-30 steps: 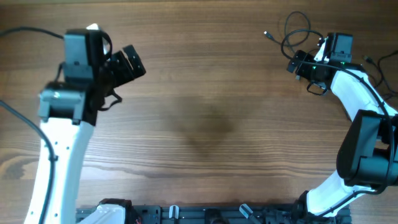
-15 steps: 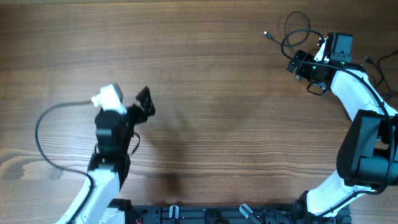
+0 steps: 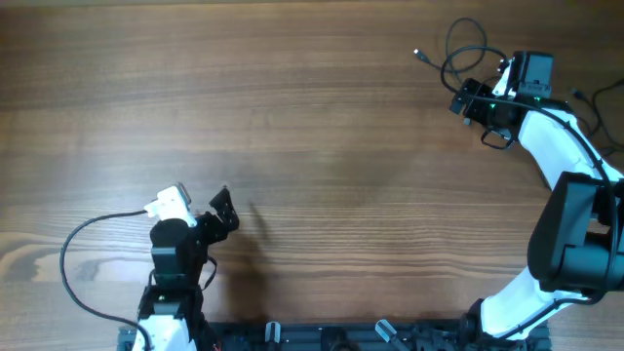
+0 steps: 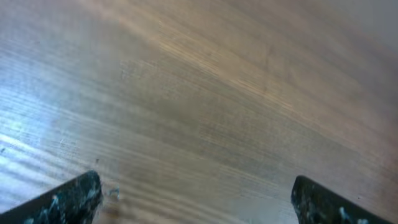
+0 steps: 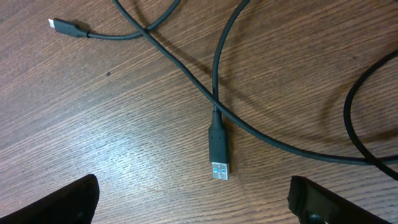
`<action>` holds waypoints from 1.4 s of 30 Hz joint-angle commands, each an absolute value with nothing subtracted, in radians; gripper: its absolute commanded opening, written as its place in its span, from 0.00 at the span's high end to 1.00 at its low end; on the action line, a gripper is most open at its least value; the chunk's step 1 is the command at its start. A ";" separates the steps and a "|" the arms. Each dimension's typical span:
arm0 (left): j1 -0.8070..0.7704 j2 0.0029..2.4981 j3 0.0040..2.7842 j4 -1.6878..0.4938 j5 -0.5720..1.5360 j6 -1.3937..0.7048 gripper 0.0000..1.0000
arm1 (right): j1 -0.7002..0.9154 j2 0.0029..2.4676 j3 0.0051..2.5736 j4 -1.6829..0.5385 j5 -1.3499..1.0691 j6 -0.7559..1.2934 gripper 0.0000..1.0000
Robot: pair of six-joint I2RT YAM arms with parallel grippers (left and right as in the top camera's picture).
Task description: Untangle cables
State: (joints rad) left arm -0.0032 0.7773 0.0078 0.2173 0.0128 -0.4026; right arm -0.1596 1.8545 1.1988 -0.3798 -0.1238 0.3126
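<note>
Wood-grain table (image 3: 322, 146) with thin black cables (image 3: 456, 51) bunched at its far right corner, just beside the right gripper (image 3: 468, 97). That gripper's fingers are spread wide and hold nothing. In its wrist view they frame a USB plug (image 5: 219, 163) lying flat on the wood, with another strand crossing the plug's cord just above it and a small plug (image 5: 62, 26) at upper left. The left gripper (image 3: 222, 208), likewise spread and empty, sits near the near-left edge, well apart from the cables; its wrist view shows only bare, blurred wood.

Step in hand, as judged: choosing a grasp, with no strand separated yet. The next move likely calls for lowering onto one free cord near the USB plug, closing on it, and drawing it clear of the crossing.

Hidden or unclear: the right arm covers part of the bunch from overhead, strands run off the wrist frame, which strand lies on top cannot be told, and the cords cannot be counted.
</note>
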 commanded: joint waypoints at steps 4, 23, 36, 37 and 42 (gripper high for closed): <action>0.003 0.403 0.006 -0.076 -0.005 -0.336 0.00 | -0.157 1.877 1.196 -0.378 -0.132 0.321 0.00; 0.005 0.003 0.006 -0.080 0.010 -0.026 0.00 | -0.157 1.877 1.196 -0.377 -0.132 0.321 0.00; 0.005 0.007 0.006 -0.076 0.010 -0.041 0.00 | -0.157 1.877 1.196 -0.377 -0.132 0.321 0.00; 0.005 0.007 0.006 -0.076 0.010 -0.041 0.00 | -0.157 1.877 1.196 -0.377 -0.132 0.321 0.00; 0.005 0.007 0.006 -0.076 0.010 -0.041 0.00 | -0.157 1.877 1.196 -0.377 -0.132 0.321 0.00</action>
